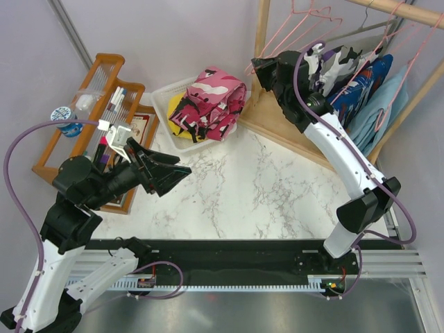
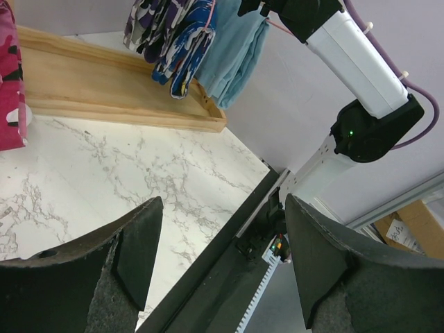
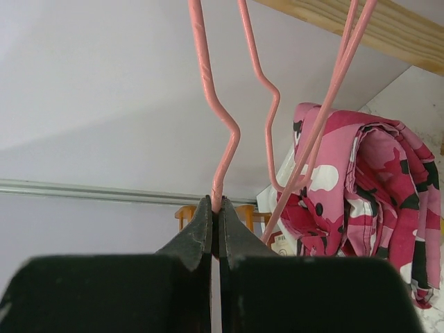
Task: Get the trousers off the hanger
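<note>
Black right fingers (image 3: 214,215) are pressing fully together on the thin wire of a pink hanger (image 3: 220,139), just below its bend. They are gripping only this wire. Two more pink wires are crossing just to the right of these fingers.

Further to the right of them, well apart, the pink camouflage trousers (image 3: 368,187) are lying as a thick folded bundle, bright pink with darker pink, black and white patches. From above, this bundle (image 1: 208,100) is filling a white basket (image 1: 163,97) on the marble table (image 1: 263,187), between the two pairs of fingers and touching neither. The yellow trousers (image 1: 182,135) are lying under the pink pair, and only a plain yellow edge is showing on the side toward the left fingers (image 1: 177,177).

Those left fingers are standing wide apart above the table, holding nothing, near the basket.
</note>
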You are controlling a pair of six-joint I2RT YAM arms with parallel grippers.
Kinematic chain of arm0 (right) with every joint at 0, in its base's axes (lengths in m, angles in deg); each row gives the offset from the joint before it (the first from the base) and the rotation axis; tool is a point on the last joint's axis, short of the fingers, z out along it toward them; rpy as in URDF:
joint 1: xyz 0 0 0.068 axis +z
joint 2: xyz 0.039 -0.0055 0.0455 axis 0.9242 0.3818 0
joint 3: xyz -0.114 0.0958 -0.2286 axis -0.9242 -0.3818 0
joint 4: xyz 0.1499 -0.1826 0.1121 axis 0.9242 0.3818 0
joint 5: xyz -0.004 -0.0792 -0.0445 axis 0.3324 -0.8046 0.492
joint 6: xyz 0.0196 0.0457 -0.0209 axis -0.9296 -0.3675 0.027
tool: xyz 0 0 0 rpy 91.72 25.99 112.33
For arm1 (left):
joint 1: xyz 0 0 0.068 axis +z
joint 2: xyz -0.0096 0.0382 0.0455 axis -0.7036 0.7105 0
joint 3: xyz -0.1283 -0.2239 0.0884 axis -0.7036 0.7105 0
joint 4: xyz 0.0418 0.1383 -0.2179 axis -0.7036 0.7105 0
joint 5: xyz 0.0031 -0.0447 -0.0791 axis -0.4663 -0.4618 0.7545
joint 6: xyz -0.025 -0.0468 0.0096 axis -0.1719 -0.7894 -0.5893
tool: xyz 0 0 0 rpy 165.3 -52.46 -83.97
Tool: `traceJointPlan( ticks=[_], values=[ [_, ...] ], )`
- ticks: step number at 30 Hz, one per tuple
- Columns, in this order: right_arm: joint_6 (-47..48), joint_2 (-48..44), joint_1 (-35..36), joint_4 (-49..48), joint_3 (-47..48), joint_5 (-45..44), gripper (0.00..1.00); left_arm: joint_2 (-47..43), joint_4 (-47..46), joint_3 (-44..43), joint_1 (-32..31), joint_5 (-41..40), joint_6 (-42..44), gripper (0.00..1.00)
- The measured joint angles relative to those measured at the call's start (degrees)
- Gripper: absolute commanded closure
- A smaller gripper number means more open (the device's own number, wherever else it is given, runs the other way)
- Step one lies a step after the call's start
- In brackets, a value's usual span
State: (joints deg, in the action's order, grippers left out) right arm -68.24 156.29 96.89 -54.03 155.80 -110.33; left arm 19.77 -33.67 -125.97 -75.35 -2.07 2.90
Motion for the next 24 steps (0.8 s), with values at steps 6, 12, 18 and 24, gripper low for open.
traceJointPlan(
  ticks=[6,12,18,24],
  values=[
    [-1.22,0.74,0.0,1.79,1.33,-0.9,1.0,-0.17,1.14,-0.02,0.0,0.0,0.04,0.23],
    [-2.23,0.9,0.0,2.89,1.33,-1.33,1.0,-0.17,1.36,0.0,0.0,0.04,0.02,0.23],
    [-1.88,1.14,0.0,2.99,0.9,-0.92,0.77,-0.17,1.6,0.15,0.0,0.04,0.02,0.23],
    [2.29,0.96,0.9,2.99,-0.66,-0.87,0.5,-0.31,1.66,1.22,0.0,0.09,0.02,0.23]
  ],
)
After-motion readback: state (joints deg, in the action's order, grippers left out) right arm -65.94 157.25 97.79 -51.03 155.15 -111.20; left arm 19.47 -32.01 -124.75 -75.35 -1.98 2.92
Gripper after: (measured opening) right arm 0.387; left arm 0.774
